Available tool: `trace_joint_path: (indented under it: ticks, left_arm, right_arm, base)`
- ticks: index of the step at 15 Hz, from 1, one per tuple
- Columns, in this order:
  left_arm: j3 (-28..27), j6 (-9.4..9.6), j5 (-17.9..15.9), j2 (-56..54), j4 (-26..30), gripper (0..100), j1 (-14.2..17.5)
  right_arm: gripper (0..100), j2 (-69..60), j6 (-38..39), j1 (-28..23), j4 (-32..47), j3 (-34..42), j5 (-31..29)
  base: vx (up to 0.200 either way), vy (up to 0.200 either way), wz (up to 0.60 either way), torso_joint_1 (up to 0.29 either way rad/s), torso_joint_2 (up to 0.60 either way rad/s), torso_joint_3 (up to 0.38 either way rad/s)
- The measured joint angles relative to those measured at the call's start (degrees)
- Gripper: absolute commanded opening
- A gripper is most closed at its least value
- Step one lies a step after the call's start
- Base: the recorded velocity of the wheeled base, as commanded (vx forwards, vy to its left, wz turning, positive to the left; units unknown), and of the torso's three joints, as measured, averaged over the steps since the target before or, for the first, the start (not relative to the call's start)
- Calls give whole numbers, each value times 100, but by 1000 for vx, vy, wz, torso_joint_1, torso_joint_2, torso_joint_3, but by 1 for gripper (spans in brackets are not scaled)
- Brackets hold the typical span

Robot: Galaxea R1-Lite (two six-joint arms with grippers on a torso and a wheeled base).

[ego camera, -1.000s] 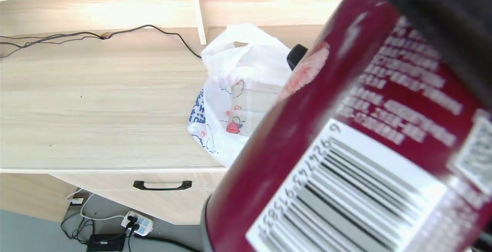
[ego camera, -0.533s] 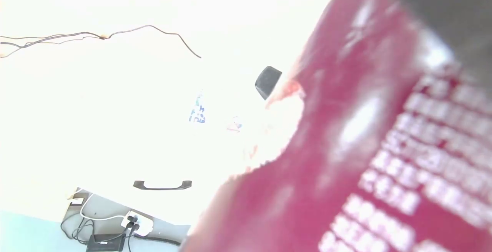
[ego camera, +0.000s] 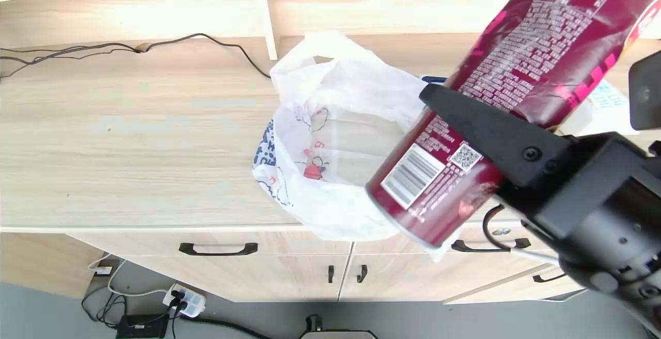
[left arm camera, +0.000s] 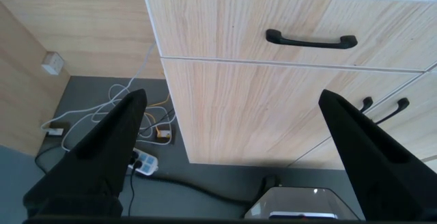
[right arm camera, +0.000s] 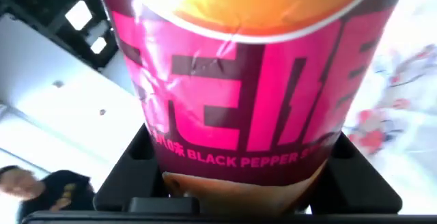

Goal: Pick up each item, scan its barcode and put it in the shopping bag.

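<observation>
Near the shopping bag (ego camera: 335,96), the right end effector (ego camera: 532,88) holds the tilted maroon canister (ego camera: 439,184) clamped across its middle.

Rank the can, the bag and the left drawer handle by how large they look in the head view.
1. can, which is nearer the camera than the bag, so its lead is unsure
2. bag
3. left drawer handle, clearly the smallest
</observation>
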Motion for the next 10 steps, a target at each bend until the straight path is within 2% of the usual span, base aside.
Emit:
trace_joint_path:
  ticks: [3,4,7,10]
  left_arm:
    - [0,-6,0,0,-1,100,4]
    - [0,-4,0,0,-1,100,4]
    - [0,-6,0,0,0,100,0]
    - [0,-6,0,0,0,100,0]
  right_arm:
    - [0,2,-1328,-1759,11,72,837]
    - [0,5,-1985,-2253,23,-39,1150]
    - [0,28,-2900,-2914,244,-599,1371]
    - [0,196,-3544,-3182,360,-1063,1559]
  base:
    - [0,0,0,0,0,0]
    - [0,0,0,0,0,0]
    - [0,0,0,0,0,0]
    - [0,0,0,0,0,0]
